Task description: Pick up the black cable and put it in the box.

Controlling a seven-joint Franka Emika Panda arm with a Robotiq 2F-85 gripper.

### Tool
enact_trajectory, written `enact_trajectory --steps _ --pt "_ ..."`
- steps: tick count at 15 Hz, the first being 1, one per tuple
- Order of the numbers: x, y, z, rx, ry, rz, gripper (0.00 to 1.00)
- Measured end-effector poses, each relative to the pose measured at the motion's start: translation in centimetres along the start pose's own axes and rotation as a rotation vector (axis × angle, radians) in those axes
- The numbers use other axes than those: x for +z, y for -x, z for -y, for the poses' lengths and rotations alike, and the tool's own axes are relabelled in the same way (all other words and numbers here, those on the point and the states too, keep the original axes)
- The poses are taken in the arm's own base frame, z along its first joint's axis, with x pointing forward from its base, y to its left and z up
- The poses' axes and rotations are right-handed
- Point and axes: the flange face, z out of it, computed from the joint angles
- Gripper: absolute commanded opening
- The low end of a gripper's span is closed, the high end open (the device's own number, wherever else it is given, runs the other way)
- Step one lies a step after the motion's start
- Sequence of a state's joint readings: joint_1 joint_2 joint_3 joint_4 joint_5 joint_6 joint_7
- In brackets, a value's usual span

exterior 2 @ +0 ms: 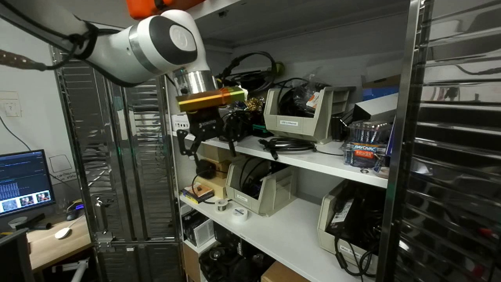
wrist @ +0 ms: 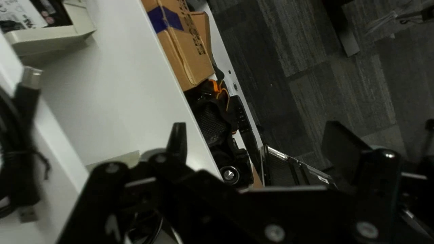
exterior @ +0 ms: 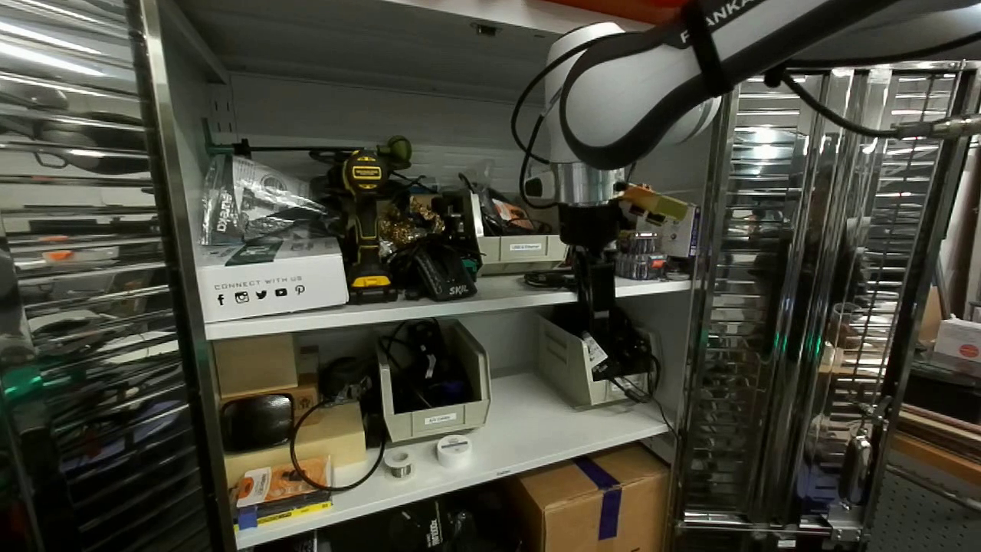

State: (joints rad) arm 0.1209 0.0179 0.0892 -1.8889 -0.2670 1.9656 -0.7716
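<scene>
grey bins (exterior 2: pixel 306 128) w/ blk cords (exterior 2: pixel 287 103), coiled blk cable (exterior 2: pixel 291 145) outside

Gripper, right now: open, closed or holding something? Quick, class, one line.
Gripper: open, with nothing held.

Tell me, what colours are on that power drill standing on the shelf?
Black and yellow: the power drill shows best in an exterior view.
</scene>
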Motion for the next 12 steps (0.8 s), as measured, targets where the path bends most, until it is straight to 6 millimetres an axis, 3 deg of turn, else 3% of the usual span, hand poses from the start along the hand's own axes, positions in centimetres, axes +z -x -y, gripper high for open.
enact_trajectory --steps 5,8,12 --pt "-2.6 1.0 -4.7 -0.028 0.059 0.011 1.00" --pt "-1.6 1.0 -7.8 -0.025 0.052 0.028 1.00" --pt "0.9 -0.5 -11.3 -0.020 0.041 0.050 1.00"
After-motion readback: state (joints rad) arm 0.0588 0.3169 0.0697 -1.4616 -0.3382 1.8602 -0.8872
